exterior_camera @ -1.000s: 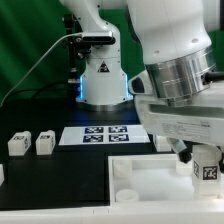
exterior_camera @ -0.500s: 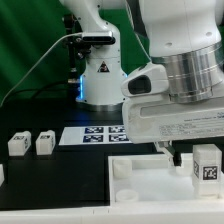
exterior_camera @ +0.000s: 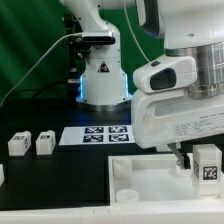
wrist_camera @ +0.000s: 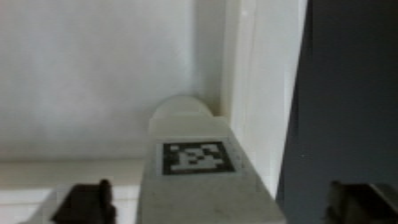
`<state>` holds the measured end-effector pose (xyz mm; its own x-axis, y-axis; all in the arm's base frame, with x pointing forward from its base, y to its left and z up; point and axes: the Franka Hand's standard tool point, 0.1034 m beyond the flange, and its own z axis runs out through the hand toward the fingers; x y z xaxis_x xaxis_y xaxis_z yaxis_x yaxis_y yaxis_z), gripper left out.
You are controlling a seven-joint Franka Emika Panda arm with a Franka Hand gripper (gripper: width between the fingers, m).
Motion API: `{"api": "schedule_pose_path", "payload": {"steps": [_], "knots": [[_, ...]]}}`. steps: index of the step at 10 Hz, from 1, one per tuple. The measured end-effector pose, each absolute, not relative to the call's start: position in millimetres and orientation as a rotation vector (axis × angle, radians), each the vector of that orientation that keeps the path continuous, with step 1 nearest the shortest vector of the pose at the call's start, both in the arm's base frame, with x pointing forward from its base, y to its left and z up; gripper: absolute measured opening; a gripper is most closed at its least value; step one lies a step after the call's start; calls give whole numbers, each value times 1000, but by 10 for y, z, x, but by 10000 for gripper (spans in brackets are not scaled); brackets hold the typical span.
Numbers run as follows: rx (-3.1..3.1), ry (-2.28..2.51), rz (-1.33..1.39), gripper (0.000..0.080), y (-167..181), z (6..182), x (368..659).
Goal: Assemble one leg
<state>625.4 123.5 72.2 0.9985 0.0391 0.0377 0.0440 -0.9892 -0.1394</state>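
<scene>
Leg (exterior_camera: pixel 208 165) stood upright at a corner of the tray (exterior_camera: pixel 150 172), with the pincer (wrist_camera: pixel 224 198) spread wide around it, not touching. Screwing it tight in the socket seemed left to do.

The leg (wrist_camera: pixel 189 122) showed as a white block with a black-and-white marker tag (wrist_camera: pixel 196 158) on the face turned to the camera, and it stood between the two dark fingertips (wrist_camera: pixel 86 202) of the gripper (wrist_camera: pixel 226 203). The jaws were spread wide, with a gap between each fingertip and the block. Behind the block lay the pale floor of the white tray (wrist_camera: pixel 89 80), whose raised wall (wrist_camera: pixel 240 60) ran along the black table (wrist_camera: pixel 356 80).
</scene>
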Motion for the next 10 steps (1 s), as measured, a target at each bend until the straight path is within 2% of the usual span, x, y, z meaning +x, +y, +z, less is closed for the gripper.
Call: {"api": "schedule_pose_path", "payload": {"steps": [1, 2, 6, 8, 10], "knots": [[-2997, 33, -45, 449, 1241, 722, 6253], [-2983, 233, -30, 308, 1229, 719, 6252], [-2851, 838, 13, 301, 1207, 697, 6270], [-2603, 1328, 27, 301, 1178, 685, 6295], [-2348, 1616, 13, 301, 1147, 681, 6275]]}}
